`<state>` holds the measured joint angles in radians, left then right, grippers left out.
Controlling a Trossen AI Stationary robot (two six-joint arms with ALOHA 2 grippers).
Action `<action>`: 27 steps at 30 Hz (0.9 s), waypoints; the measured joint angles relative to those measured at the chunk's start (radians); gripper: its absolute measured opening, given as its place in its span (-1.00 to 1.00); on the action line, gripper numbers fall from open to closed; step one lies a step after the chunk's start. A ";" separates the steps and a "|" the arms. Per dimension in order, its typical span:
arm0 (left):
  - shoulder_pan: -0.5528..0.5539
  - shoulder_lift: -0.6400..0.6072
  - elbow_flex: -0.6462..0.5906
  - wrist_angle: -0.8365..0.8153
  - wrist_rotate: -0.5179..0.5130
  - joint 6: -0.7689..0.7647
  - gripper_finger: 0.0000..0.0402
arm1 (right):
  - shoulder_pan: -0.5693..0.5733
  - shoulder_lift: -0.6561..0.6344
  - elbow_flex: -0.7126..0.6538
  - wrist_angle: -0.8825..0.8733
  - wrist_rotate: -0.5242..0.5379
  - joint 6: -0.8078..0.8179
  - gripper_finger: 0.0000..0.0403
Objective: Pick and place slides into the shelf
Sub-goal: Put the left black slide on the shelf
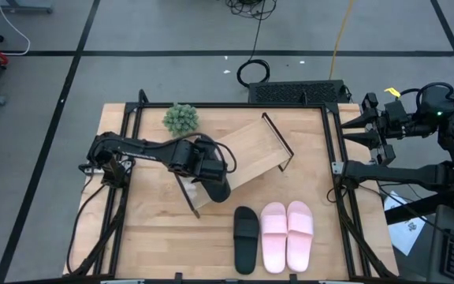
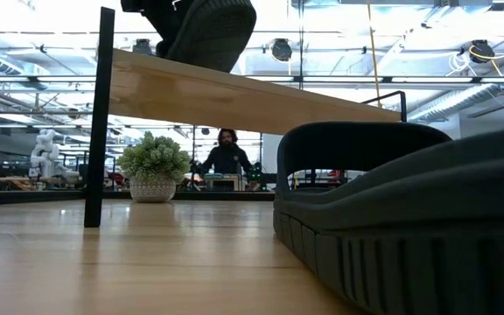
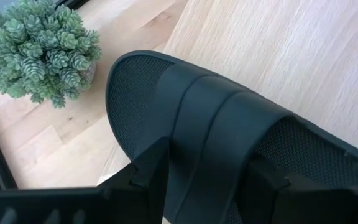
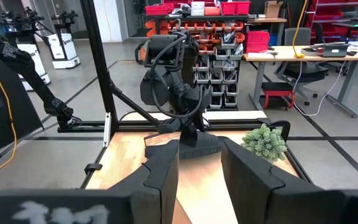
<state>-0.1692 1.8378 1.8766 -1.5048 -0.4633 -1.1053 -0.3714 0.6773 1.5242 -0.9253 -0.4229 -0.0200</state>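
Above the shelf (image 1: 247,158), the left gripper (image 3: 207,171) has its fingers (image 3: 151,168) grasping a black slide (image 3: 229,130), so I think placing is underway; next it should lower and release.

Bright, even overhead light; ceiling glare in low view, blurred near sandal (image 2: 409,219).

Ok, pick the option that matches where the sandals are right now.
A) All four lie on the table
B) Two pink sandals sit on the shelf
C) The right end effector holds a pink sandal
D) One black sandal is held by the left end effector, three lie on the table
D: the left end effector grips a black sandal over the shelf, while the other black sandal and the pink pair lie on the table.
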 joint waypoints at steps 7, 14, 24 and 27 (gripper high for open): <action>0.001 0.000 0.000 0.013 -0.001 0.011 -0.25 | 0.000 0.000 0.000 0.000 -0.001 0.000 -0.45; 0.009 0.000 0.000 0.016 -0.007 0.003 -0.25 | 0.000 0.000 0.000 -0.001 -0.001 0.000 -0.45; 0.014 0.000 0.000 0.022 -0.008 -0.015 -0.25 | 0.000 0.000 0.000 -0.007 -0.002 0.000 -0.45; 0.014 0.000 0.000 0.023 -0.013 -0.028 -0.25 | 0.000 0.000 0.000 -0.008 -0.002 0.000 -0.45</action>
<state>-0.1547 1.8378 1.8767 -1.4820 -0.4760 -1.1337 -0.3714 0.6773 1.5242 -0.9329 -0.4244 -0.0200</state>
